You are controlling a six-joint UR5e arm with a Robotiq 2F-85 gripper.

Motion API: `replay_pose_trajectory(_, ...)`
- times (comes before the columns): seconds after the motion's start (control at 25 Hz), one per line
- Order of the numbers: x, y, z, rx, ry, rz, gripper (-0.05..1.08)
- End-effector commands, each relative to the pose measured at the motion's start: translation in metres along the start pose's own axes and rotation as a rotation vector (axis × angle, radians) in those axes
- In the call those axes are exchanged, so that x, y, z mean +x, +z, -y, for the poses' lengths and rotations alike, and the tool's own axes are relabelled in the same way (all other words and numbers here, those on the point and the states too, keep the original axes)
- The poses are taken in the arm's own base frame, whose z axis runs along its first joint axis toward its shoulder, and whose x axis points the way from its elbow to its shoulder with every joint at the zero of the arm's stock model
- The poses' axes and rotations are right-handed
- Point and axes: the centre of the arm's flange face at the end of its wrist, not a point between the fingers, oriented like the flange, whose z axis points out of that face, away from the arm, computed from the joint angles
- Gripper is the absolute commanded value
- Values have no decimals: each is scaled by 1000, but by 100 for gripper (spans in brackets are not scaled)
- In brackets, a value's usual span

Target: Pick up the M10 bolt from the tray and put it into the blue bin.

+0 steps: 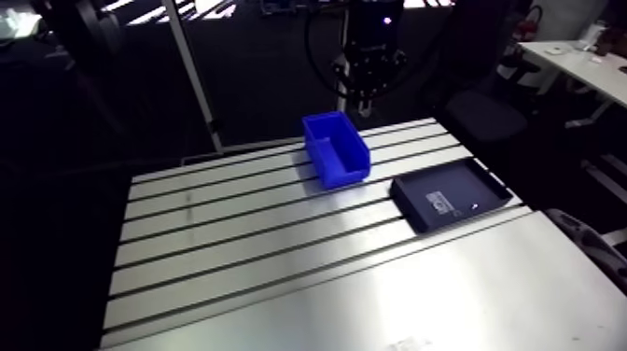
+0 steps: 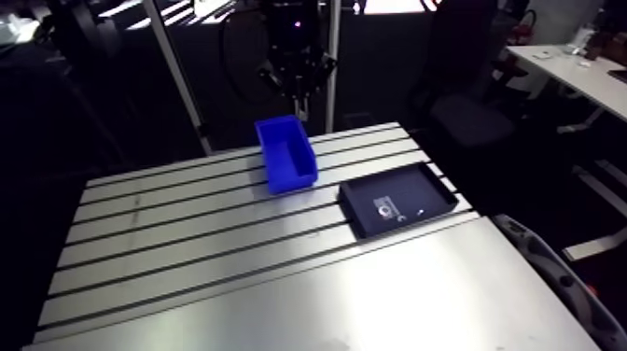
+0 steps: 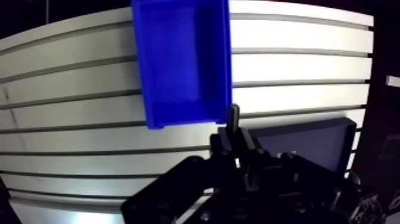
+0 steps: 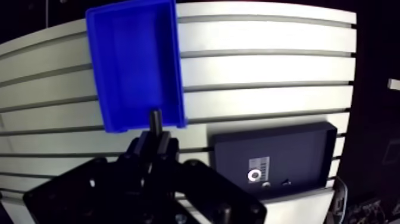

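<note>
— Room to move?
— Wide slotted table (image 1: 280, 299) nearest; the tray (image 2: 411, 191) sits at its right edge, the blue bin (image 2: 291, 184) beyond, apart.
— Contents?
— Tray: a ring (image 4: 255, 175), a label, unclear specks.
— The bolt?
— The gripper (image 4: 155, 140) is clamped on the M10 bolt (image 4: 155, 119) over the bin's end wall; its head is hidden.

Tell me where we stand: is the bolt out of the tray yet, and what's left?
The pick looks done. The bolt juts out of the end effector, which is shut on it, clear of the tray. Only a washer and two small bits show in the tray. In hand: the bolt is held at the near edge of the bin, whose visible inside is bare. Left: centre over the bin and release.
</note>
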Motion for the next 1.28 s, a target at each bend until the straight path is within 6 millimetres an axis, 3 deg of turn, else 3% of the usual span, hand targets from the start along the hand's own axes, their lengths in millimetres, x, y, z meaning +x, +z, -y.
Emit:
replay_pose_trajectory(0.04, 3, 1, 21, 3, -27, 7, 105)
replay_pose_trajectory(0.2, 5, 6, 24, 5, -32, 14, 105)
replay_pose_trajectory(0.72, 20, 51, 26, 15, -21, 71, 105)
replay_pose_trajectory(1.0, 23, 46, 30, 20, -56, 61, 105)
replay_pose_trajectory(1.28, 24, 41, 40, 55, -358, 65, 105)
